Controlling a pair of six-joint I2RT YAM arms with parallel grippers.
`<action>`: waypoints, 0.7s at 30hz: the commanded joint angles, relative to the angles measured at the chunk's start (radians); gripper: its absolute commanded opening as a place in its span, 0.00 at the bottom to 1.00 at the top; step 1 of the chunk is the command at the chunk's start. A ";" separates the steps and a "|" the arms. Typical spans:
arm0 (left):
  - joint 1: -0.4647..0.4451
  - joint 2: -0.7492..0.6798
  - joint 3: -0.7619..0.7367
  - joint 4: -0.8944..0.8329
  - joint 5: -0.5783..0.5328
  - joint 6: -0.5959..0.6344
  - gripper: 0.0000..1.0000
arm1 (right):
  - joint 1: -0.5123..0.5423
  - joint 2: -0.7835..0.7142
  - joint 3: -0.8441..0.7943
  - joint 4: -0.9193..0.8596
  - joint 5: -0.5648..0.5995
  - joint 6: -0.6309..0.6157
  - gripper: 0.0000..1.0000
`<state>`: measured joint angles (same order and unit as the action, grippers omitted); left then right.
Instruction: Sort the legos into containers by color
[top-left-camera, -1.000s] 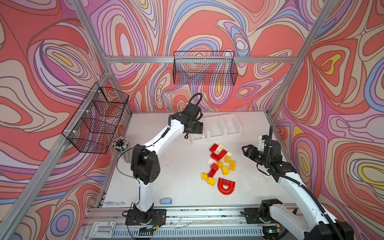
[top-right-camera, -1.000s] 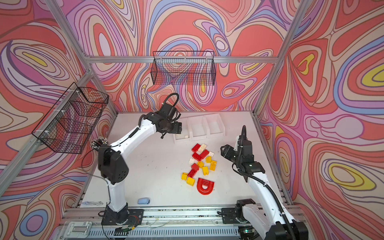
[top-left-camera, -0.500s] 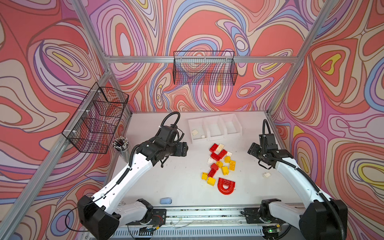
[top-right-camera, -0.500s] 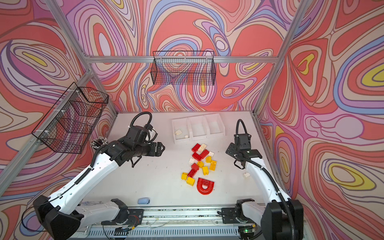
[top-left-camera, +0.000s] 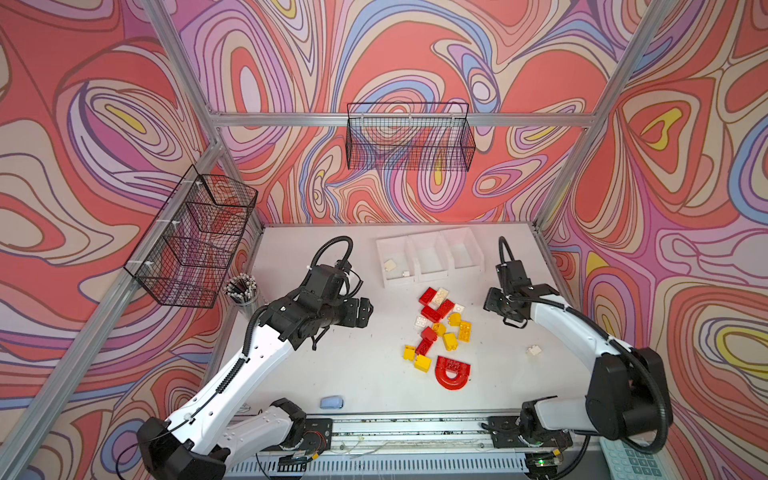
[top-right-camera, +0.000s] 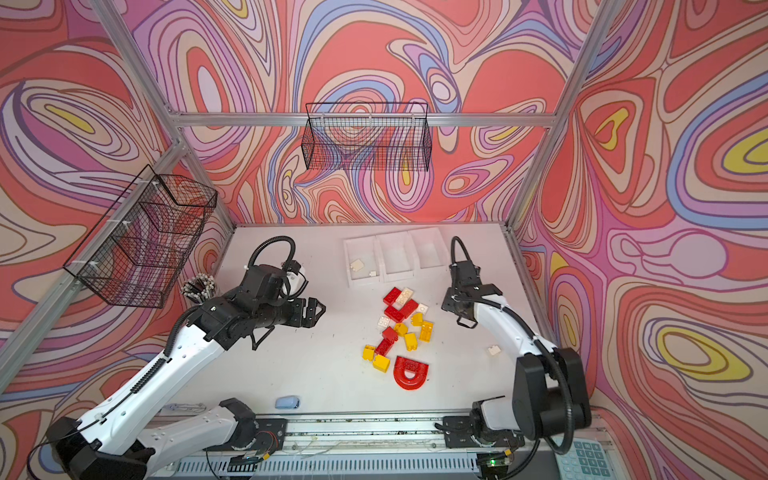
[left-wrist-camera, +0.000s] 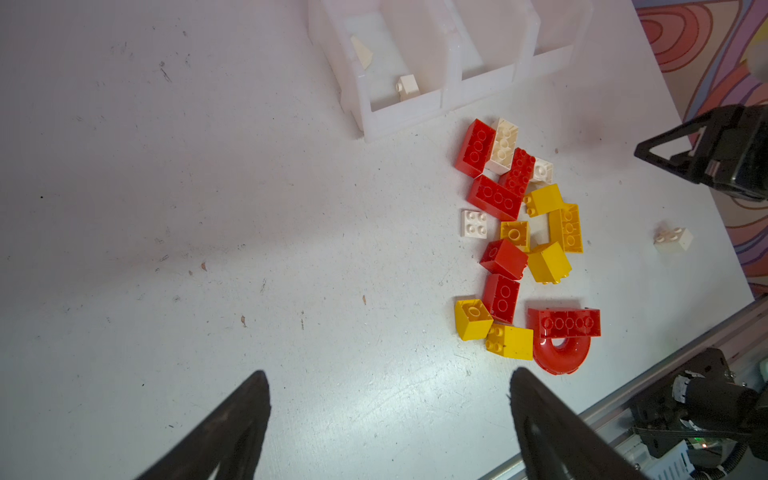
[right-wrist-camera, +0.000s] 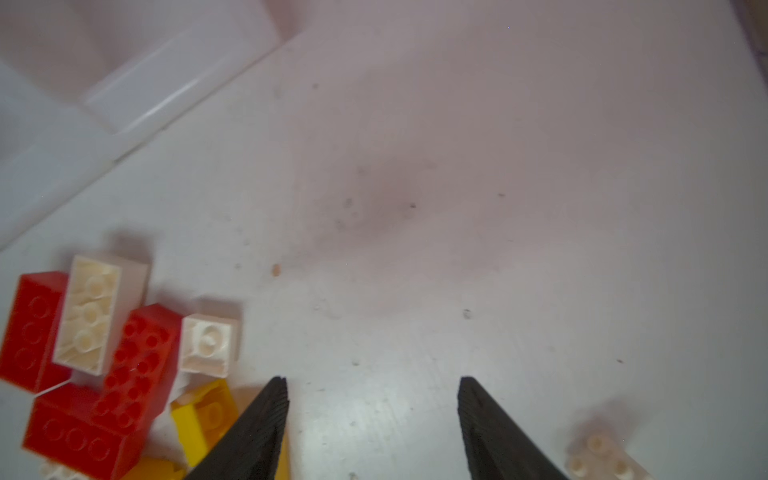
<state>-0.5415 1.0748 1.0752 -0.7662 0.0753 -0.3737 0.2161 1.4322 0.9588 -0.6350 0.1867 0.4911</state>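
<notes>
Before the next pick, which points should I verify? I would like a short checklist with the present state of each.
1. Left gripper open, nothing held: ok.
2. Right gripper open, nothing held: ok.
3. Left-end bin holds only cream pieces: ok.
4. Middle bin and right-end bin free for red and yellow: ok.
5. Stray cream brick lies apart from the pile, uncovered: ok.
6. Sorting finished: not ok; that pile of red, yellow and cream bricks lies on the table.

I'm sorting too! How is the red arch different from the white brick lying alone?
The red arch is curved and large; the lone cream brick is boxy and small. The arch sits beside the pile; the brick lies apart. Both are studded and lie on the table.
</notes>
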 joint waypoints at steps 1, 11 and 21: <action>0.006 -0.006 -0.012 -0.013 -0.004 0.019 0.90 | 0.074 0.090 0.079 0.036 -0.006 -0.031 0.71; 0.006 0.002 -0.014 -0.022 -0.034 0.019 0.90 | 0.125 0.292 0.152 0.095 -0.025 -0.023 0.63; 0.006 0.000 -0.013 -0.027 -0.037 0.025 0.90 | 0.149 0.399 0.172 0.121 -0.014 -0.010 0.57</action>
<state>-0.5415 1.0756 1.0725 -0.7670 0.0513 -0.3687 0.3599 1.8153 1.1122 -0.5228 0.1574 0.4667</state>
